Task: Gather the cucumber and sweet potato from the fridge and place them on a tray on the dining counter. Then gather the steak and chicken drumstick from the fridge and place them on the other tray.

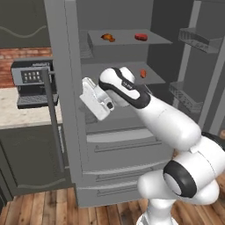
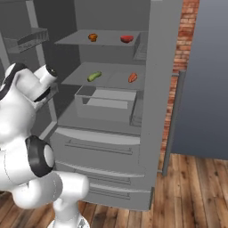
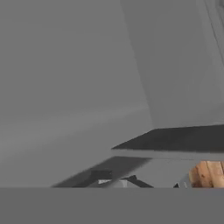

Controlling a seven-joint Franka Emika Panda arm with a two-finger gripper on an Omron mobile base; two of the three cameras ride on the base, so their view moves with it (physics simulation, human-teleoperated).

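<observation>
**Right base view: fridge open, nothing gathered yet**

Right base view shows us the fridge (image 2: pixel 151 111) standing open with all four foods on its shelves. On the upper shelf (image 2: pixel 107 40) we see the drumstick (image 2: pixel 92 37) to the left and the steak (image 2: pixel 127 38) to the right, well apart. On the shelf below lie the cucumber (image 2: pixel 94 76) and the sweet potato (image 2: pixel 132 78), also apart, above a clear drawer (image 2: pixel 107 103).

In the left base view our arm (image 1: pixel 162 118) reaches up in front of the fridge, and the claw (image 1: pixel 87 91) sits at the left edge of the opening, level with the lower shelf, beside the door handle (image 1: pixel 52 114). Its fingertips are hard to make out there; we take the claw to be together and holding nothing, since no food is near it. The hand view gives us grey fridge panels and a patch of wooden floor (image 3: pixel 209 174), which tells us little.

We judge the task to be at its very start: door open, none of the four foods picked, no tray in sight. All four transfers to the trays on the table are left, beginning with the cucumber and sweet potato.
</observation>
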